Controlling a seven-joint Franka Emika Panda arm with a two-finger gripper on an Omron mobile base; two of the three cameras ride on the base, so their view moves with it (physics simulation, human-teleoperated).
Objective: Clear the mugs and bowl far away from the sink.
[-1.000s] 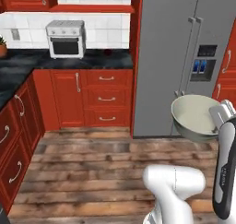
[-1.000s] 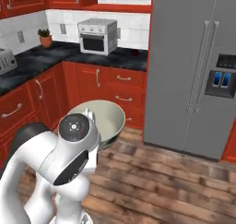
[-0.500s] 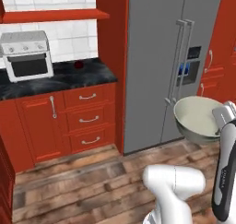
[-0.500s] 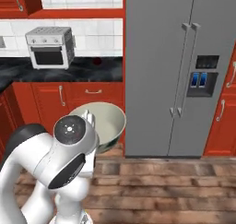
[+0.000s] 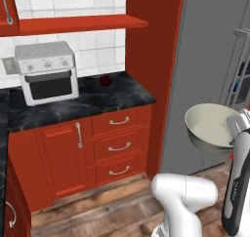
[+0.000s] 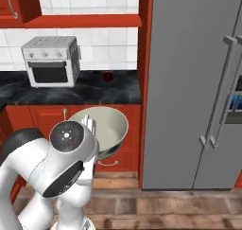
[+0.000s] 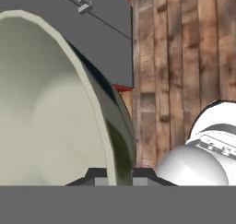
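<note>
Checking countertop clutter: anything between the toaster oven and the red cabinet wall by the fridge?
One small dark red round object sits on the black counter between the toaster oven and the red wall panel, seen in both base views.

The bowl hangs before the fridge, above the floor. Left of the fridge, an oven sits on the counter, drawers beneath.
</note>
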